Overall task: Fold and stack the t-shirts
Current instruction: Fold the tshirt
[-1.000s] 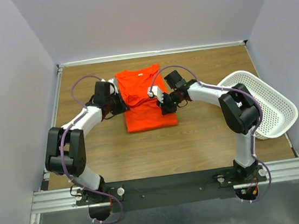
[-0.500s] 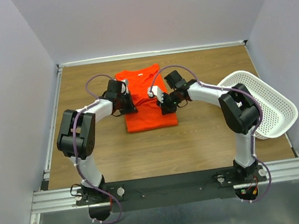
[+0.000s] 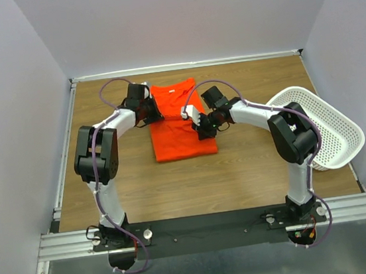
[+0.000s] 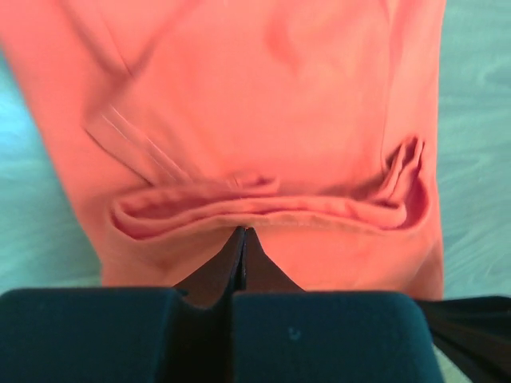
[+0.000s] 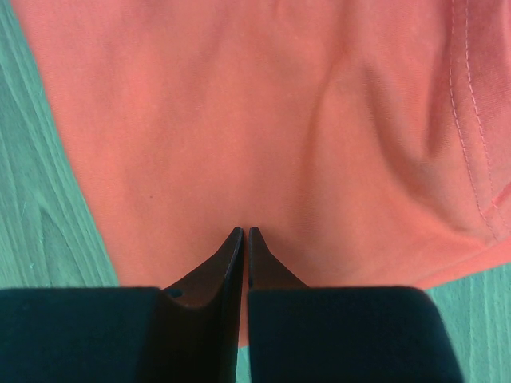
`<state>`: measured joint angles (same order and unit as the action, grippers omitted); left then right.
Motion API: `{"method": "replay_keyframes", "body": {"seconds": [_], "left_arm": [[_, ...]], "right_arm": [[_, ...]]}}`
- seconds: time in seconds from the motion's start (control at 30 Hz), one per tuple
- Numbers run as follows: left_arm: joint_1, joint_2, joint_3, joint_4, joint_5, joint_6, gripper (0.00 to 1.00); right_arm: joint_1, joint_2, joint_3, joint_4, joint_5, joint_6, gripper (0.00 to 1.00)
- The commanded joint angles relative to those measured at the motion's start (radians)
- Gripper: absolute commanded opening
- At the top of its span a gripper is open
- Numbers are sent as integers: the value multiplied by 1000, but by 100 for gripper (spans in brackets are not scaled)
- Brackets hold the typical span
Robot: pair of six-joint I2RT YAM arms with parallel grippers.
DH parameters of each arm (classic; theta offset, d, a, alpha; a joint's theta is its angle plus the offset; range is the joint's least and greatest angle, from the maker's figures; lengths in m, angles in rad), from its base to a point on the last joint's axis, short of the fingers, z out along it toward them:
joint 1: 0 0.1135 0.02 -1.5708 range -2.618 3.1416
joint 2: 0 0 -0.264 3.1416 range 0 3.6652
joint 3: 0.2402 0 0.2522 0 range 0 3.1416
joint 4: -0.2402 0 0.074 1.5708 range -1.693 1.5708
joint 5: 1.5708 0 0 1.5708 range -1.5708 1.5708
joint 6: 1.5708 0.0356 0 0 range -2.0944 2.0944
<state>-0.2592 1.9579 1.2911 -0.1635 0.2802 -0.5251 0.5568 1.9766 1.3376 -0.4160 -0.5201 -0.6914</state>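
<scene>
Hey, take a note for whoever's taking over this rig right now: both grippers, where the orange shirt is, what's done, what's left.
Left gripper: shut, tips at a bunched fold on the far left side of the t-shirt; a pinch can't be confirmed.
Right gripper: shut, tips down near the shirt's right edge.
The t-shirt lies on the table between the arms, collar at the far end. White basket at the right edge.
Done: shirt looks narrowed to a rough rectangle.
Left: finish the fold, then stack; only one shirt in view.
</scene>
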Motion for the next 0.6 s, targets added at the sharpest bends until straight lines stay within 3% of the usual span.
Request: {"method": "replay_keyframes", "body": {"seconds": [0.0, 0.2, 0.33, 0.43, 0.5, 0.57], "left_arm": [[20, 35, 69, -37, -71, 0, 0], [51, 73, 105, -53, -73, 22, 0], [52, 7, 108, -28, -64, 62, 3], [52, -166, 54, 33, -95, 108, 18], [51, -345, -30, 87, -119, 137, 33], [52, -521, -135, 105, -144, 139, 47]], "right_arm": [[6, 1, -14, 2, 23, -14, 12], [6, -18, -9, 2, 35, -11, 12], [-11, -51, 1, 2, 38, -8, 15], [-54, -122, -9, 0, -65, -42, 21], [-83, -182, -66, -1, -138, -127, 27], [-92, -280, -165, -3, -228, -264, 43]]}}
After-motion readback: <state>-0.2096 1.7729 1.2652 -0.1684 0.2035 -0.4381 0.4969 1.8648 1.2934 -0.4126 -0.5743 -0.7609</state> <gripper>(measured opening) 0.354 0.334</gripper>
